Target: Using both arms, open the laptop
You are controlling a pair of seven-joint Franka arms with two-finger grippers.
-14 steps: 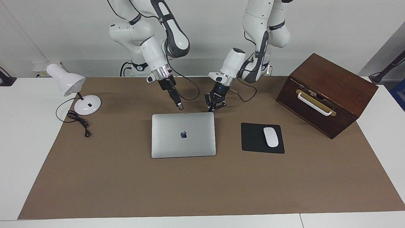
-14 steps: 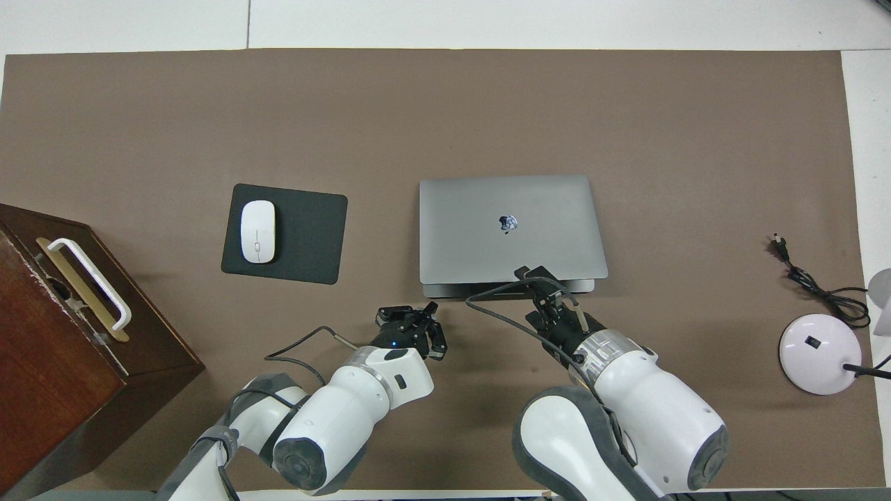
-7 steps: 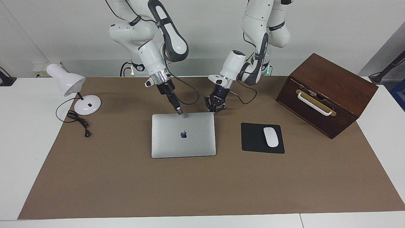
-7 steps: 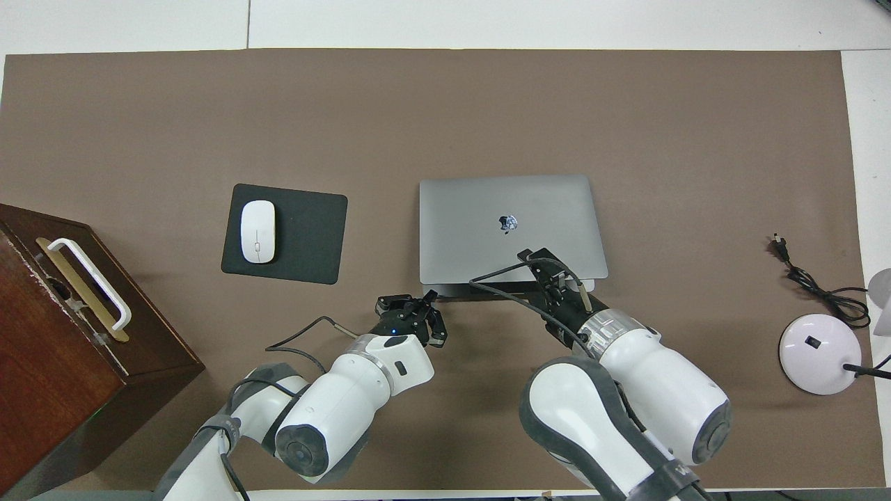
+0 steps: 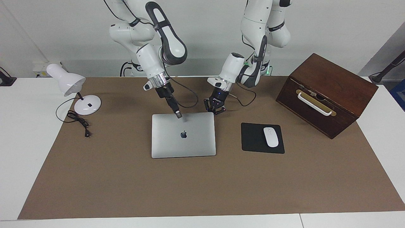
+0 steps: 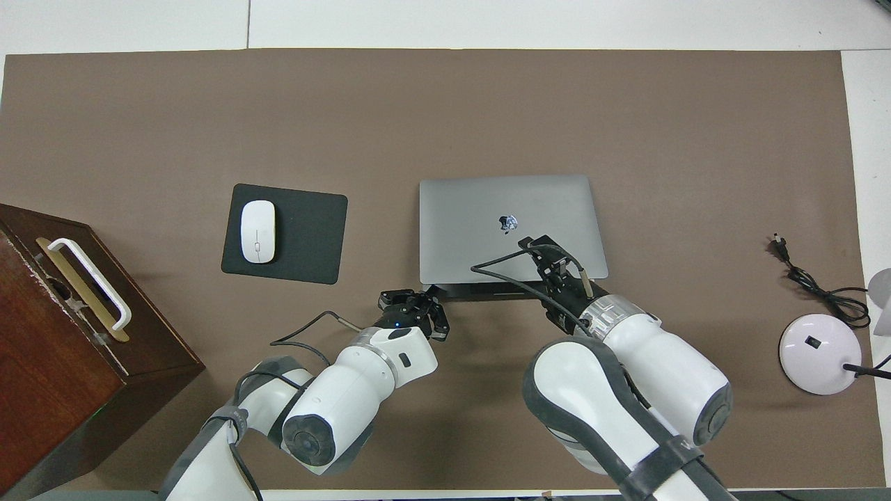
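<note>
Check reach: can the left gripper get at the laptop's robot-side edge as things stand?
Probably yes. The left gripper hangs open beside the closed laptop, at its near corner, with nothing between them; the right gripper is farther along that edge.

One camera sits high across the table (image 5: 19,152), facing the robots; another looks steeply down from above them. Both cover the whole tabletop.
</note>
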